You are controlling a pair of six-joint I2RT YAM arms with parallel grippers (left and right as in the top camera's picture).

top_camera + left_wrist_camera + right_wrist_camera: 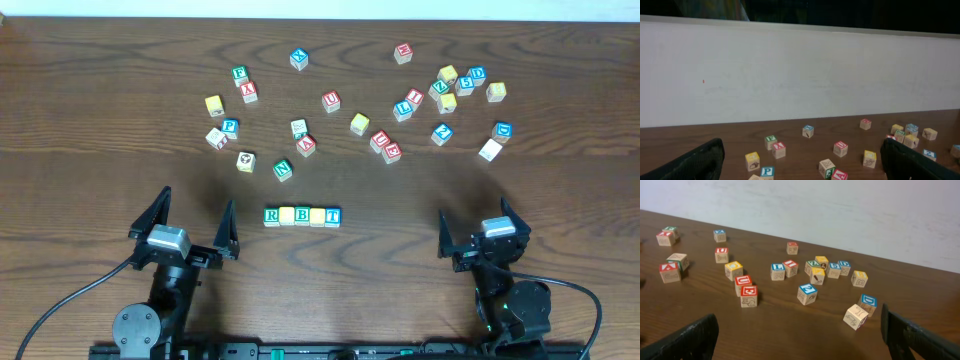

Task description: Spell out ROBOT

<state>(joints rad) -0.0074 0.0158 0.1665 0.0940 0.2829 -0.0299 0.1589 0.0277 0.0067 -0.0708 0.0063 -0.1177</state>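
Observation:
A row of five letter blocks (302, 216) lies at the table's front middle, reading R, a yellow face, B, a yellow face, T. Many loose letter blocks lie scattered across the far half, among them a red U (330, 101) (840, 148) (721, 254) and a red-topped pair, U (743, 284) and E (392, 152) (749, 296). My left gripper (198, 224) is open and empty, front left of the row. My right gripper (476, 224) is open and empty, front right. Both wrist views show only fingertips at the bottom edges.
A white wall (800, 75) backs the table's far edge. A dense cluster of blocks (455, 85) lies far right, with a blue D block (868, 302) and a plain block (856, 316) nearest my right gripper. A green and a red block sit far left.

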